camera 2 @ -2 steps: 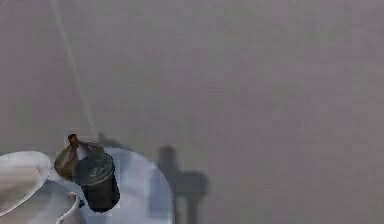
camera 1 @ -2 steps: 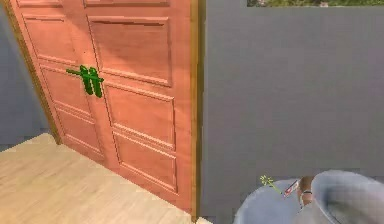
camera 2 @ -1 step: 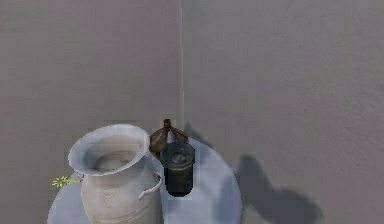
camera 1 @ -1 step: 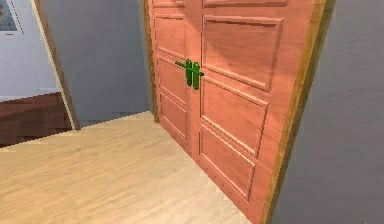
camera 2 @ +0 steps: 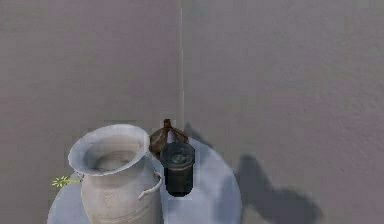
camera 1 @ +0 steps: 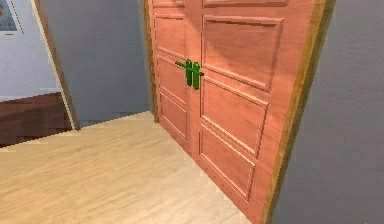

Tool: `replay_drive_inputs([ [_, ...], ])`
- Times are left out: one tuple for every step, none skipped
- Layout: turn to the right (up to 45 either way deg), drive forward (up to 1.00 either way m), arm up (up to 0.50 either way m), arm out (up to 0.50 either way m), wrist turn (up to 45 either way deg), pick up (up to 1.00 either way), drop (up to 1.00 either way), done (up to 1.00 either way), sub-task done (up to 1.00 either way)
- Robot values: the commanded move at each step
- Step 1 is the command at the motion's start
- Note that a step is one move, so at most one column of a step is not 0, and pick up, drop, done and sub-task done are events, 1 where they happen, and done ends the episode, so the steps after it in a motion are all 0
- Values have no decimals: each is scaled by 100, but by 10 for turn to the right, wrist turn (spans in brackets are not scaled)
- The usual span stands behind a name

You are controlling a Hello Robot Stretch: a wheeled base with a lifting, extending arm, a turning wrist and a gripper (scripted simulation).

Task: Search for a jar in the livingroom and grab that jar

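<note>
Grey walls back a small round table (camera 2: 222,195) where a dark jar (camera 2: 178,168) stands just beside a big white vase (camera 2: 115,178), probably light, rigid, slippery and breakable, best taken around its middle; the fingers' state, and the jar's place relative to them, cannot be told.

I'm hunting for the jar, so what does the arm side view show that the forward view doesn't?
Arm side view's own: a round pale table carrying a big pale vase, a dark lidded container that may be the jar, and a small brown thing behind it. Forward view's own: a wooden double door with green handles, and a wooden floor. Shared: plain grey wall.
</note>
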Motion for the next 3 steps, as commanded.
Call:
replay_drive_inputs([
  [0, 0, 38, 0, 0, 0, 0, 0, 0],
  [0, 0, 0, 34, 0, 0, 0, 0, 0],
  [0, 0, 0, 0, 450, 0, 0, 0, 0],
])
